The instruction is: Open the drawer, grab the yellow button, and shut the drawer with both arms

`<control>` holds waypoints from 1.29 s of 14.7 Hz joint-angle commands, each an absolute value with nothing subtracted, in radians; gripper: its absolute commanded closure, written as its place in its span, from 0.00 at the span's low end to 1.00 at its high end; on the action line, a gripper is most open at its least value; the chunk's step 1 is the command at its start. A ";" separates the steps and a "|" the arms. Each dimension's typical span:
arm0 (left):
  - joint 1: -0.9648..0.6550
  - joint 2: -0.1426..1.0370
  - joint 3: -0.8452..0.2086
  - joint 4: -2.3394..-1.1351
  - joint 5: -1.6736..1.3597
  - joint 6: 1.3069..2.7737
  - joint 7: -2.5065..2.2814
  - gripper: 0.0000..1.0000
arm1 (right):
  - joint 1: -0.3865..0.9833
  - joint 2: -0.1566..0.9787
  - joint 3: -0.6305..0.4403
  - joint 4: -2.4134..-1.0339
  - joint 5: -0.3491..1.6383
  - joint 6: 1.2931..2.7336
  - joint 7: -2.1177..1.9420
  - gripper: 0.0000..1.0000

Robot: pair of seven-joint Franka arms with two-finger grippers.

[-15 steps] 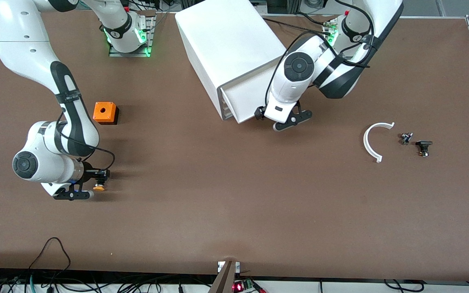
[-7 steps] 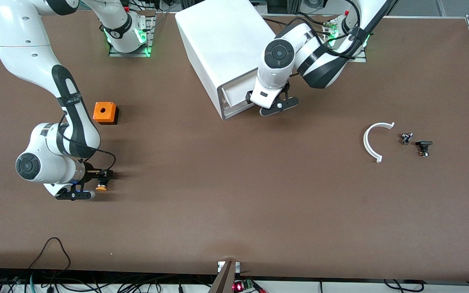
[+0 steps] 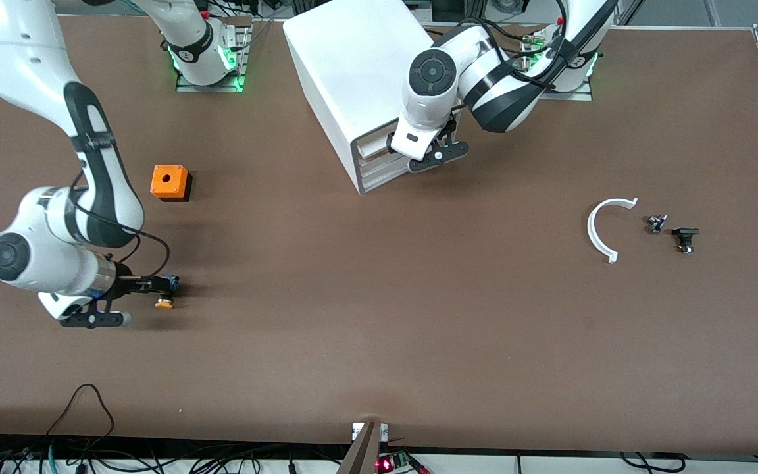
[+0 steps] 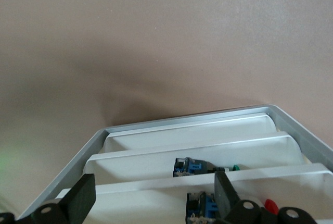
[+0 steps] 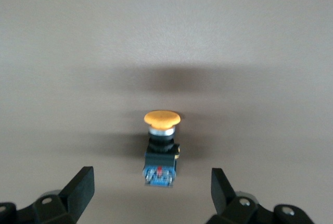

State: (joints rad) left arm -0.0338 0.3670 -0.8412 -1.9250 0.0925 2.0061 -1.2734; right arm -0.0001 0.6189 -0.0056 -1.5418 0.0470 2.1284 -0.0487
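Observation:
The button [image 3: 164,303], with an orange cap and a black body with a blue end, lies on the table by itself. In the right wrist view the button [image 5: 161,130] lies just off the fingertips. My right gripper [image 3: 155,285] is open and empty, its fingertips [image 5: 86,179] wide apart on either side of the blue end. My left gripper [image 3: 418,143] is open over the front of the white drawer cabinet [image 3: 359,66]. The top drawer [image 3: 372,148] stands out only a little. In the left wrist view my left gripper [image 4: 153,198] hangs above the drawer fronts [image 4: 156,182].
An orange cube with a hole [image 3: 170,182] sits farther from the front camera than the button. A white curved piece [image 3: 599,230] and two small dark parts [image 3: 655,223] [image 3: 684,237] lie toward the left arm's end. Blue parts [image 4: 195,165] show inside the drawers.
The left arm has pushed the drawer back into the cabinet. The right gripper has let go of the button and drawn back toward the right arm's end of the table.

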 commanded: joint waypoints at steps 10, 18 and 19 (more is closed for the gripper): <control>-0.064 0.376 -0.862 -1.927 0.043 1.991 -1.279 0.00 | 0.005 0.233 0.015 -1.569 0.015 1.725 0.044 0.01; 0.061 0.364 -0.857 -1.771 0.048 1.809 -1.154 0.00 | 0.009 0.054 0.017 -1.566 0.011 1.536 0.048 0.01; 0.096 0.364 -0.859 -1.743 0.048 1.763 -1.110 0.00 | 0.009 0.043 0.020 -1.566 0.009 1.523 0.052 0.01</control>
